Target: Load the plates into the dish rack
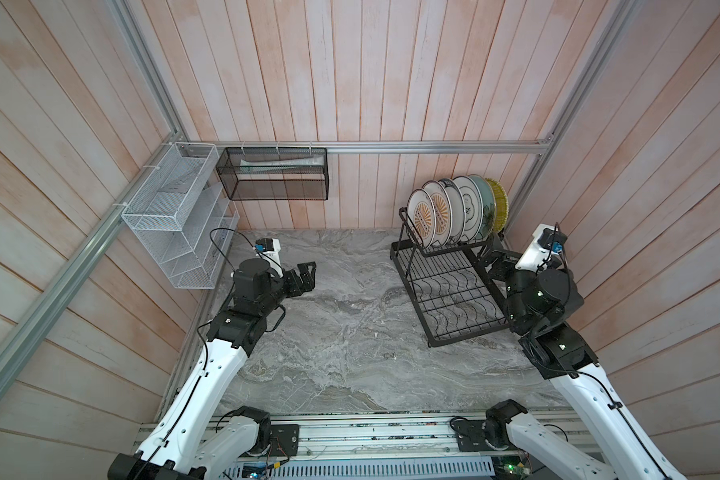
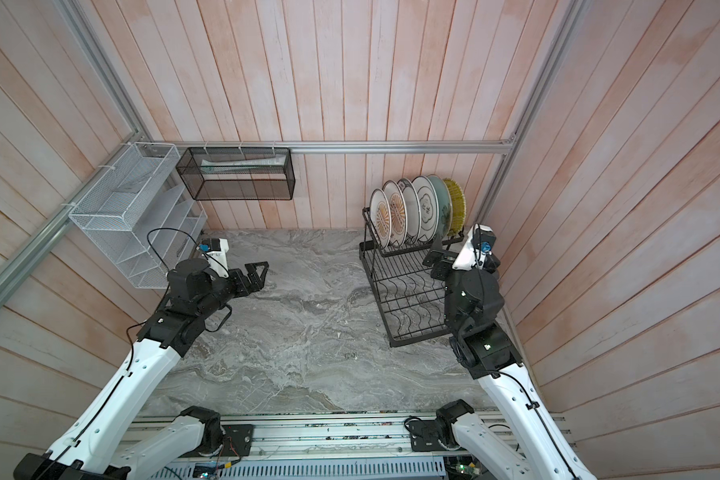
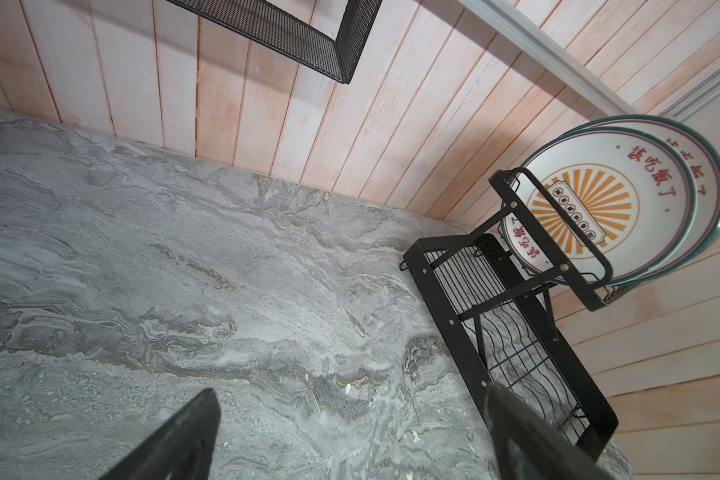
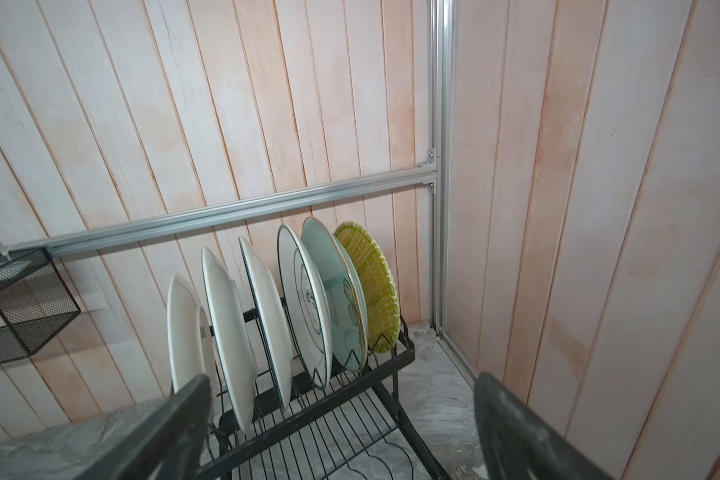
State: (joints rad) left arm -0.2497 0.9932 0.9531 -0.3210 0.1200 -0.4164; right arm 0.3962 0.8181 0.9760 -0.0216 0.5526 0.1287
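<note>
Left hand (image 1: 308, 274) empty, jaws spread wide, well apart from the dish rack (image 1: 454, 299), right hand (image 2: 433, 254) empty, jaws parted, just beside it

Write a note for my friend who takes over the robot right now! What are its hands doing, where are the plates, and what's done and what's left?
Left end effector: open, holding nothing, over the left side of the table.
Right end effector: open, holding nothing, beside the dish rack.
Plates: all six stand on edge in the rack's upper basket, with the yellow one at the wall end and an orange-sunburst one at the other end.
Done: loading looks finished; no plate shows on the table.
Left: probably nothing except pulling the arms back.
</note>
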